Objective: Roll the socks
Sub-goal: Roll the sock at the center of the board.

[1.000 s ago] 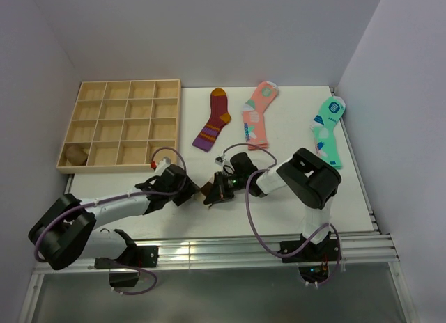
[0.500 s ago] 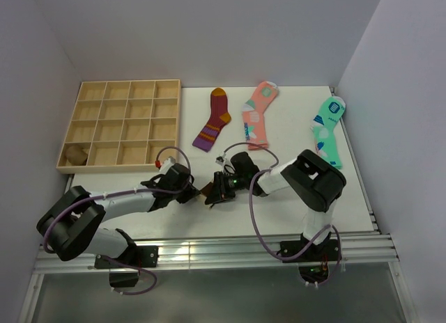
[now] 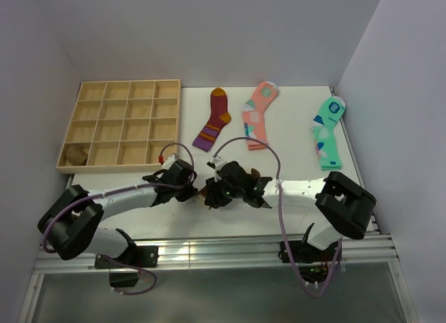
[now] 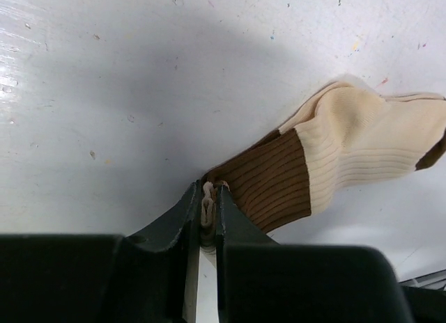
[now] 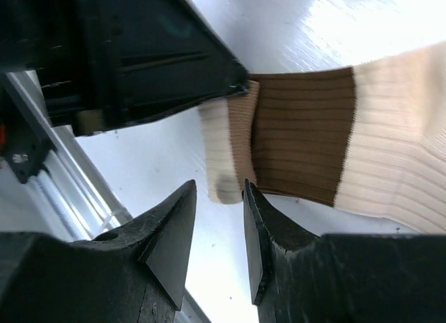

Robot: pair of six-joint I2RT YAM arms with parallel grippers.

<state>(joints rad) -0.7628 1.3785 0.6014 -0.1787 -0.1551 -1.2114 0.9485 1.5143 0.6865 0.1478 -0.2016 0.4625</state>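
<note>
The left gripper (image 4: 208,198) pinches the cuff (image 5: 221,149) of the ribbed beige, brown-banded sock (image 4: 362,138), its length trailing away; the right gripper (image 5: 219,188), spread, faces that cuff.

Front-ctr of table (image 3: 293,163) crowded; mid strip open.
Left hand (image 4: 208,194) & right hand (image 5: 219,191) meet tip to tip w/ the beige-and-brown sock (image 4: 362,138) btwn them, so no room to pass there. Both arms lie low across the near edge, left & right of ctr. Bare table runs btwn the hands & the far row: maroon striped sock (image 3: 214,121), pink sock (image 3: 256,116), mint-green sock (image 3: 326,131) close to the right wall. Wooden compartment tray (image 3: 111,168) fills the far-left corner.
</note>
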